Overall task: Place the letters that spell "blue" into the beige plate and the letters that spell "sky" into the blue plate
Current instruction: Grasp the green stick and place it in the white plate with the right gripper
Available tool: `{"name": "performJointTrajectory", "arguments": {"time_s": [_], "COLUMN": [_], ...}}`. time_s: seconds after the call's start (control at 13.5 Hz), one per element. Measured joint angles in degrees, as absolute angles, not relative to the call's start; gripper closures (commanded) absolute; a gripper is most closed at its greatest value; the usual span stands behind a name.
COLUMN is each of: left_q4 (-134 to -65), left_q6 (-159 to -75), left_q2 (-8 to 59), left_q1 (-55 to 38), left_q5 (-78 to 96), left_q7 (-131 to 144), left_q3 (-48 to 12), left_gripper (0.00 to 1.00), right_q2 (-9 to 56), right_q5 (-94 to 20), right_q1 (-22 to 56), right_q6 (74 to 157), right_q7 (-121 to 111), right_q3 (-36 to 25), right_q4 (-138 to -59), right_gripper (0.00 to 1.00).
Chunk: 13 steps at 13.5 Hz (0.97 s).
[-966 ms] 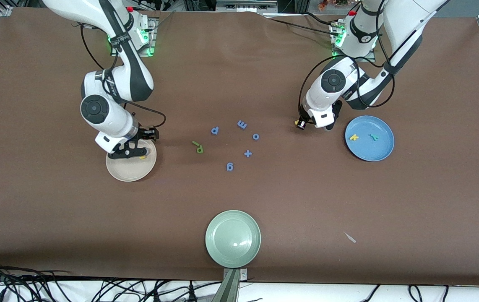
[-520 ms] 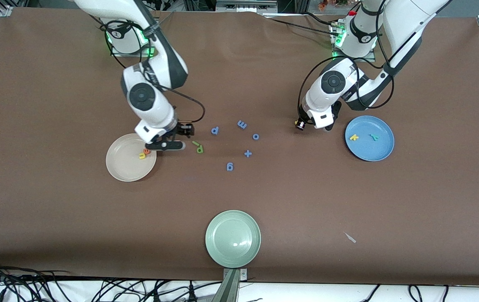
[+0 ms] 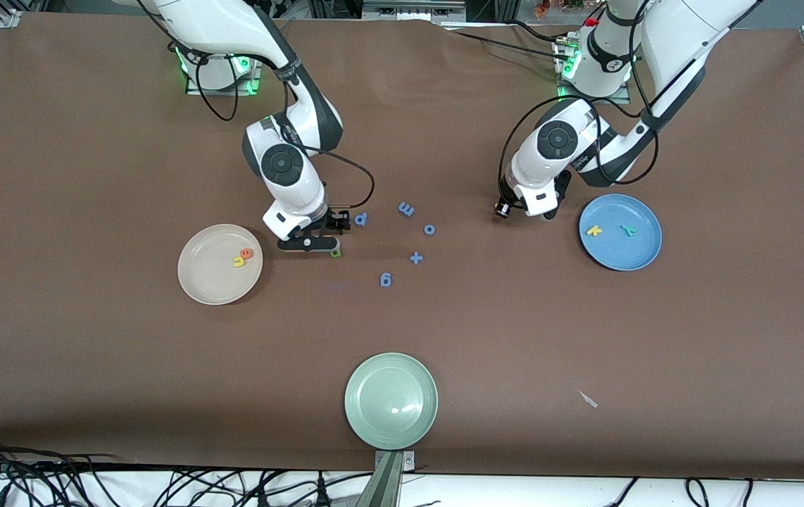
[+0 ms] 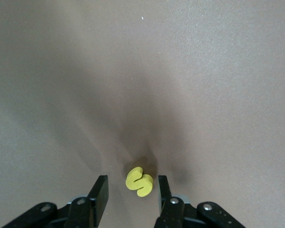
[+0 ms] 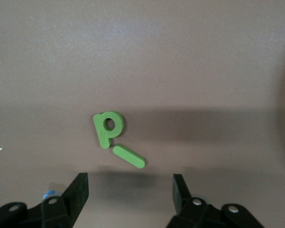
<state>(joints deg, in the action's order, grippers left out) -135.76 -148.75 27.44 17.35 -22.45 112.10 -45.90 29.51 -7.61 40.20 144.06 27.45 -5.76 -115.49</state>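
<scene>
Two letters of "blue", the e (image 3: 246,253) and u (image 3: 238,262), lie in the beige plate (image 3: 198,285). The k (image 3: 593,230) and y (image 3: 628,230) lie in the blue plate (image 3: 620,257).

The right gripper (image 3: 308,244) hangs low over the counter (image 3: 92,366) beside the beige plate, with its fingers wide apart. The b (image 5: 108,128) and l (image 5: 128,156) lie just ahead of it, almost touching. To take one cleanly, I would centre on the b's round part and turn the wrist so that no finger lands on the l. Then come straight down and close gently, since the foam is thin.

The left gripper (image 3: 514,210) sits low beside the blue plate. Its fingers stand apart on either side of the s (image 4: 139,181), with a gap showing on one side. I cannot tell whether it presses the other.

In the front view the right hand hides the l and most of the b, and only a bit of the s shows. The wrist views show them plainly. Only the front view shows both plates, the five blue letters mid-frame and the green plate (image 3: 391,431) at bottom centre.
</scene>
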Motion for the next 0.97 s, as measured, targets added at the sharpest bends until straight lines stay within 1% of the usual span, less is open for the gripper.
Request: {"name": "performJointTrajectory", "arguments": {"time_s": [0.15,0.22,0.37,0.45,0.52,0.67,0.82,0.97], "left_q4": [-135.76,-135.76,-135.75,-135.74,-135.74,-135.72,-135.41,-135.09], "left_q6": [-148.76,-148.77,-148.77,-148.77,-148.77,-148.78,-148.89,-148.91], "left_q2": [27.58,27.60,27.63,27.65,27.71,27.92,28.48,28.98], "left_q1": [17.35,17.34,17.33,17.34,17.33,17.31,17.31,17.28], "left_q5": [-22.45,-22.45,-22.45,-22.45,-22.51,-24.17,-26.11,-27.65], "left_q7": [112.13,112.14,112.19,112.20,112.20,112.72,114.25,115.74], "left_q3": [-45.88,-45.87,-45.76,-45.62,-45.49,-44.83,-44.43,-44.41], "left_gripper": [0.50,0.50,0.51,0.51,0.51,0.51,0.55,0.55], "right_q2": [30.05,30.38,31.23,31.71,32.14,32.16,31.89,31.83], "right_q5": [-7.61,-7.61,-7.59,-7.57,-7.52,-7.50,-7.50,-7.50], "right_q1": [40.26,40.29,40.48,40.57,40.62,40.63,40.63,40.63], "right_q6": [144.98,145.64,147.16,147.79,148.24,148.40,148.51,148.51], "right_q7": [27.45,27.45,27.42,27.37,27.32,26.61,25.30,24.11], "right_q3": [-5.77,-5.77,-5.77,-5.77,-5.79,-5.86,-6.00,-6.25], "right_q4": [-115.48,-115.49,-115.57,-115.58,-115.58,-115.57,-115.53,-115.51], "right_gripper": [0.22,0.24,0.33,0.35,0.40,0.54,0.62,0.67]}}
